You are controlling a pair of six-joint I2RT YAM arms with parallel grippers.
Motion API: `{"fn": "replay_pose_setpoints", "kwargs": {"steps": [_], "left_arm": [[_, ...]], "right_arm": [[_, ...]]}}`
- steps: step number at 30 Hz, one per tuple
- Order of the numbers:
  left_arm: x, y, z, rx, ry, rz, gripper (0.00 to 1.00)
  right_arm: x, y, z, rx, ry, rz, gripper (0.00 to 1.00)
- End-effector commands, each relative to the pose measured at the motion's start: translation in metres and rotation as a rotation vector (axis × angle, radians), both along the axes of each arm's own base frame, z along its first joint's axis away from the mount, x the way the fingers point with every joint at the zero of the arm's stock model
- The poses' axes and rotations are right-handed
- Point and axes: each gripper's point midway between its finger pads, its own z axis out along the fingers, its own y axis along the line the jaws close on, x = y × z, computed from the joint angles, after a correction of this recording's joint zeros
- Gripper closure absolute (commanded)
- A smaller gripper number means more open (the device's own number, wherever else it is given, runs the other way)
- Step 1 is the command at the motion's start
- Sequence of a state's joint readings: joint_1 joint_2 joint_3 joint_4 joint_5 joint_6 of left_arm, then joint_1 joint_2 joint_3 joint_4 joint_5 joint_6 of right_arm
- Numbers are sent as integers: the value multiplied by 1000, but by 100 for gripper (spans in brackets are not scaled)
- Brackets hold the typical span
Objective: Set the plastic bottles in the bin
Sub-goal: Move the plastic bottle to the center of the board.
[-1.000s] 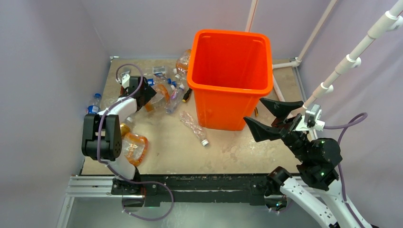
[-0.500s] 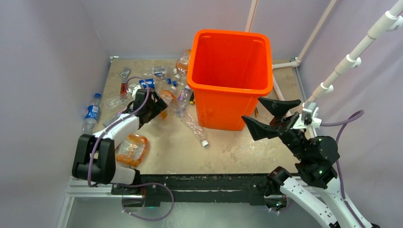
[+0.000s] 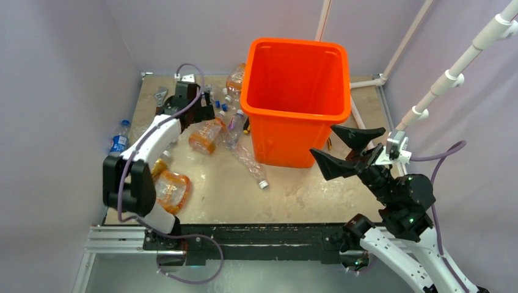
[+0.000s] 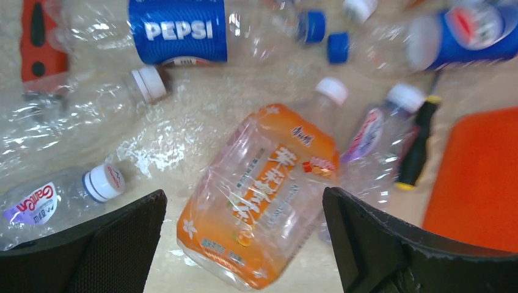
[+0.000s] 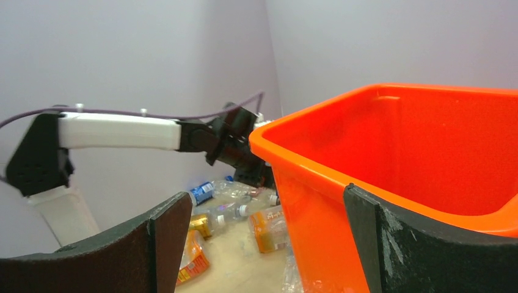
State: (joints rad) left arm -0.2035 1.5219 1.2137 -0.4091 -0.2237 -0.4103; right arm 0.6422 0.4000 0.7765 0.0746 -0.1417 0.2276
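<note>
Several crushed plastic bottles lie left of the orange bin. An orange-labelled bottle lies on the floor; in the left wrist view it sits below and between my open fingers, untouched. My left gripper hovers open and empty over the pile. A blue Pepsi bottle lies beyond it. A clear bottle lies by the bin's front. My right gripper is open and empty at the bin's front right corner; the bin fills the right half of the right wrist view.
A black-and-yellow screwdriver lies beside the bin. A red-handled wrench lies at the back left. Another orange bottle lies at the near left, and a Pepsi bottle by the left wall. White pipes stand on the right.
My left gripper has swung right and then back toward the far wall, off the orange-labelled bottle, which shifted slightly. The right arm has barely moved.
</note>
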Motion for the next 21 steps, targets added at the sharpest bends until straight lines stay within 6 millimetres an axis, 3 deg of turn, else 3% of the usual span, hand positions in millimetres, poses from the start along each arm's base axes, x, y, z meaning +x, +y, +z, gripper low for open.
{"fn": "replay_pose_setpoints", "kwargs": {"steps": [1, 5, 9, 17, 21], "left_arm": [[-7, 7, -42, 140, 190, -130, 0], [17, 6, -32, 147, 145, -146, 1], [28, -6, -49, 111, 200, -189, 1], [0, -31, -92, -23, 293, -276, 2], [-13, -38, -104, -80, 317, -279, 3]], "right_arm": [[-2, 1, 4, 7, -18, 6, 1], [-3, 2, 3, 0, -11, 20, 1], [-5, 1, 3, 6, -14, 18, 1], [-6, -2, 3, 13, -14, 9, 1], [-7, 0, 4, 16, -15, 21, 1]]}}
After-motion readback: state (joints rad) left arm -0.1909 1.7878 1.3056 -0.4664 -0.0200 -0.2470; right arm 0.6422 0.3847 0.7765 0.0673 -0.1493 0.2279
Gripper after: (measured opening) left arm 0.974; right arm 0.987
